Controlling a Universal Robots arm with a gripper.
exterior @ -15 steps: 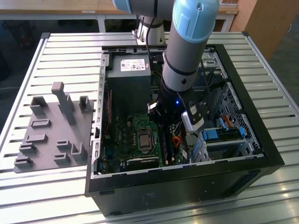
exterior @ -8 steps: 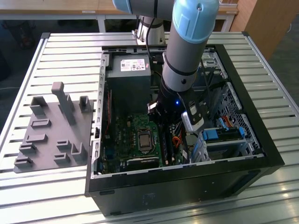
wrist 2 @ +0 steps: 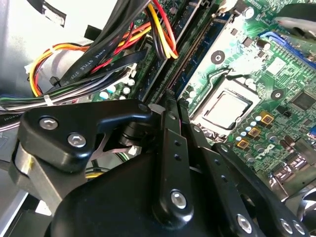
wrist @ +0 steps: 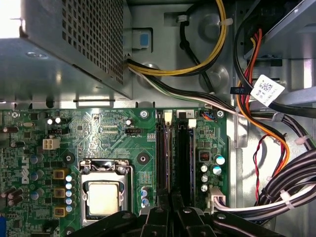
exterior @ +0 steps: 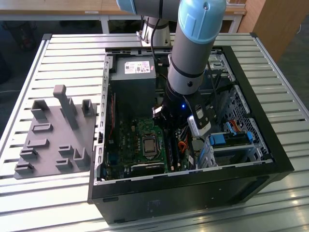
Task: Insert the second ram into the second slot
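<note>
Slatted metal worktop (exterior: 63,58) carries an open black case (exterior: 193,188), with a grey jig (exterior: 53,140) just beside it on the exterior view's left; wooden furniture stands behind. I see my arm (exterior: 193,48) reaching down into the case over the board (wrist: 108,133). My tool (wrist: 170,205) sits at the slots (wrist: 183,153) beside the socket (wrist: 103,197), fingers (wrist 2: 170,123) drawn nearly together. The ram (wrist: 167,158) stands in its slot just ahead of them; I cannot tell whether they grip it.

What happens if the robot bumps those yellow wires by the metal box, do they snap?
Probably not. The yellow wires hang in a loose curve, so they'd likely bend aside, floppy. A white tie pins them, so they'd probably spring back.
</note>
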